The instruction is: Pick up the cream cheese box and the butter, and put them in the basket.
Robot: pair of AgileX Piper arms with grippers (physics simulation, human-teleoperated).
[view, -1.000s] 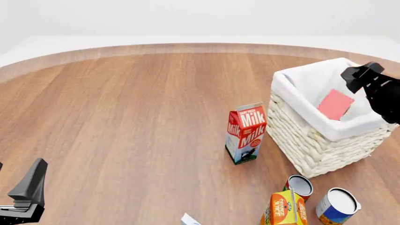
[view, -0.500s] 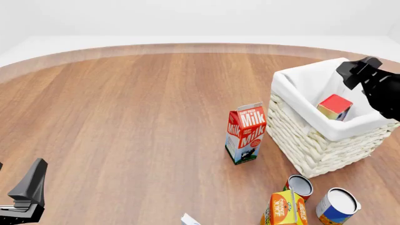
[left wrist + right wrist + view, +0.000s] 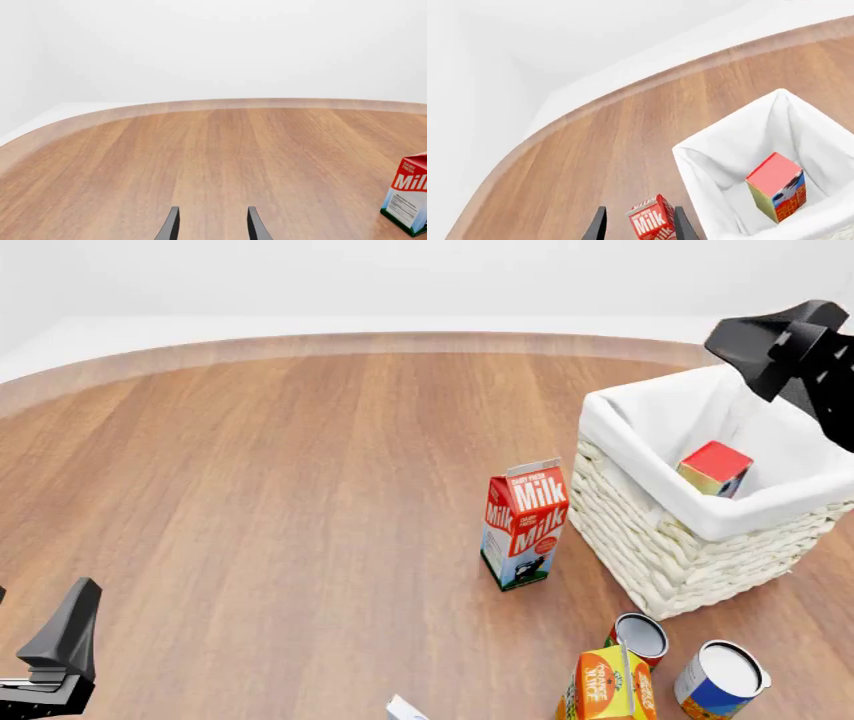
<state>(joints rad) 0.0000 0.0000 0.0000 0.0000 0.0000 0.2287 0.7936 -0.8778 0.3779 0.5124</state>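
Observation:
The butter [image 3: 714, 467] [image 3: 777, 186], a red-topped carton, lies tilted inside the basket [image 3: 667, 550] [image 3: 720, 170] on the white liner. My right gripper [image 3: 763, 340] [image 3: 639, 227] hangs open and empty above the basket's far side, apart from the butter. At the front view's bottom edge only a pale corner of the cream cheese box [image 3: 404, 708] shows; the rest is cut off. My left gripper [image 3: 60, 650] [image 3: 212, 226] sits low at the front left, open, with nothing between its fingers, well left of the cream cheese box.
A red Milk carton [image 3: 525, 525] [image 3: 407, 200] [image 3: 652, 221] stands just left of the basket. An orange juice carton [image 3: 607, 685] and two open tin cans [image 3: 641, 635] [image 3: 721, 678] stand near the front, below the basket. Wooden tabletop [image 3: 267, 470] spreads to the left.
The butter dropped and settled tilted in the basket. The right gripper then rose up and away from the basket. The left arm stayed still.

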